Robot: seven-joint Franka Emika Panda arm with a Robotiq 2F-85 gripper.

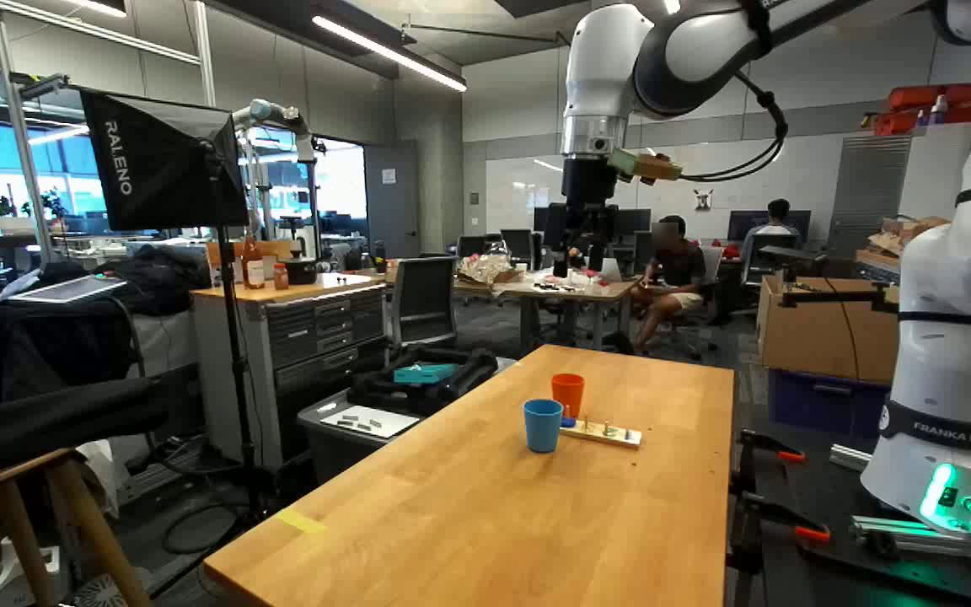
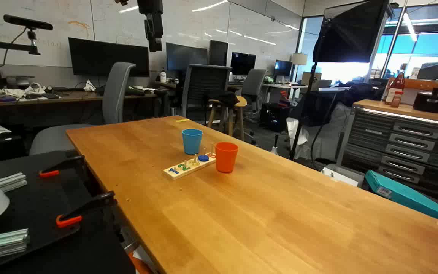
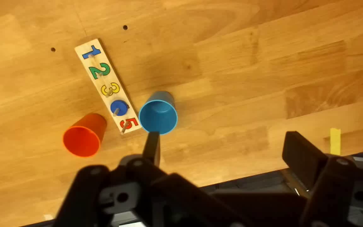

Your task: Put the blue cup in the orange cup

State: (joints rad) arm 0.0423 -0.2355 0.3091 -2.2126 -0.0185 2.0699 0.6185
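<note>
Two fingers spread wide, well apart from blue cup and higher; blue cup upright, bare bottom inside; orange cup upright near it, inner bottom unclear.

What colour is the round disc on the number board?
The disc is dark blue, clearest in the wrist view.
</note>
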